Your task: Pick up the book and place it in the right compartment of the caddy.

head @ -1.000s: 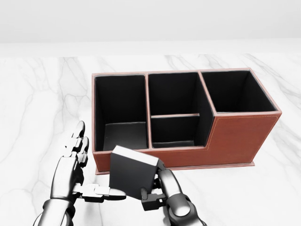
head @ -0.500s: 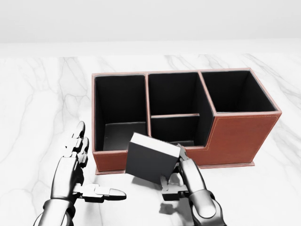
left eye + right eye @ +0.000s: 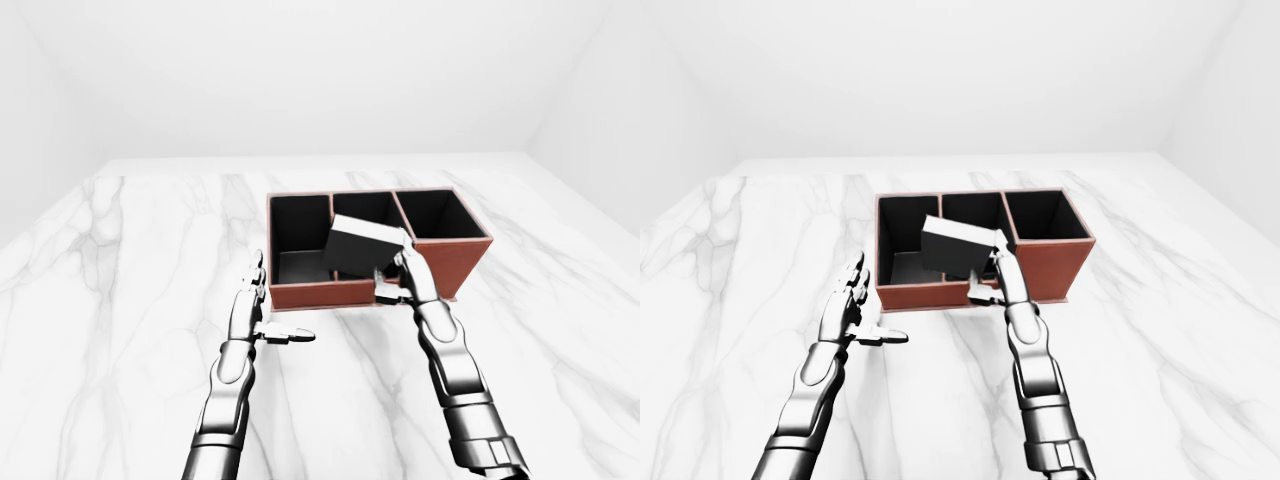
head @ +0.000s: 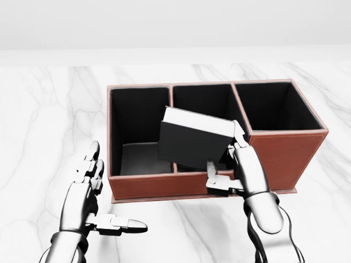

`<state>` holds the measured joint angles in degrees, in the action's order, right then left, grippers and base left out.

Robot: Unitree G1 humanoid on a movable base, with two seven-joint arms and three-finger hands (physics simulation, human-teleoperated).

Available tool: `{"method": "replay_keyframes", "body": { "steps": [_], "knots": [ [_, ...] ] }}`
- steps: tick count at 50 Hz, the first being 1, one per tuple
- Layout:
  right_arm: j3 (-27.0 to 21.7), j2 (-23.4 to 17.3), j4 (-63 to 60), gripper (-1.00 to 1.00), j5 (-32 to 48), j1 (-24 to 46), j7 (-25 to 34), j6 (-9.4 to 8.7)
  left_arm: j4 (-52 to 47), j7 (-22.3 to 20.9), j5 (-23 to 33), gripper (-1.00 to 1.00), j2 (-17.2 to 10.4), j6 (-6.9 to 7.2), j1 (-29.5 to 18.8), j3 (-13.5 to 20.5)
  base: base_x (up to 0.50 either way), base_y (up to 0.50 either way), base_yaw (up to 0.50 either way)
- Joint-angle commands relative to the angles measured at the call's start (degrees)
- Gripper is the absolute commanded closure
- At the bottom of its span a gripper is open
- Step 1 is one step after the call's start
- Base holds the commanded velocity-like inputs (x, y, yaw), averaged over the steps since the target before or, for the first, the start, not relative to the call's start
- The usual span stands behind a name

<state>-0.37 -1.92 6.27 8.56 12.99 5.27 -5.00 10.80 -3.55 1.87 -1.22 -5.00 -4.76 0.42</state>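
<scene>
The book [image 4: 192,142] is dark with a white page edge. My right hand [image 4: 233,164] is shut on its right end and holds it tilted in the air over the middle of the brown caddy [image 4: 285,159]. The caddy's right compartment [image 4: 274,107] is open and black inside, to the right of the book. My left hand [image 4: 93,203] is open with spread fingers, low at the left of the caddy, holding nothing. The book also shows in the left-eye view [image 3: 362,250].
The caddy stands on a white marble table [image 4: 49,120]. Its left compartment [image 4: 140,131] and split middle compartment [image 4: 203,104] hold nothing I can see. White walls rise beyond the table's far edge [image 3: 320,165].
My right hand has lifted the book up and to the right, from below the caddy's near wall to over its middle. My left hand has stayed in place.
</scene>
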Motion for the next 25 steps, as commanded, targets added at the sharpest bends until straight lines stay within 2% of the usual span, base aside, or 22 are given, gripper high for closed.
{"method": "replay_keyframes", "body": {
  "steps": [1, 15, 25],
  "knots": [
    [-3.11, -2.04, -12.81, 1.00, -7.42, 4.88, -0.25, 0.00, 1.63, 0.02, -0.44, -1.00, 0.31, 0.00, -0.23, 0.21, 0.00, 0.00, 0.00],
    [-6.39, -6.62, -15.65, 1.00, -10.46, 15.65, -2.07, 0.00, 2.10, -0.05, -0.48, -1.00, 0.33, 0.00, -0.29, 0.20, 0.00, 0.00, 0.00],
    [-7.74, -9.76, -8.59, 1.00, -11.65, 23.04, -3.54, 0.00, 2.95, -0.16, -0.63, -1.00, 0.21, 0.00, -0.70, 0.39, 0.00, 0.00, 0.00]
  ]
}}
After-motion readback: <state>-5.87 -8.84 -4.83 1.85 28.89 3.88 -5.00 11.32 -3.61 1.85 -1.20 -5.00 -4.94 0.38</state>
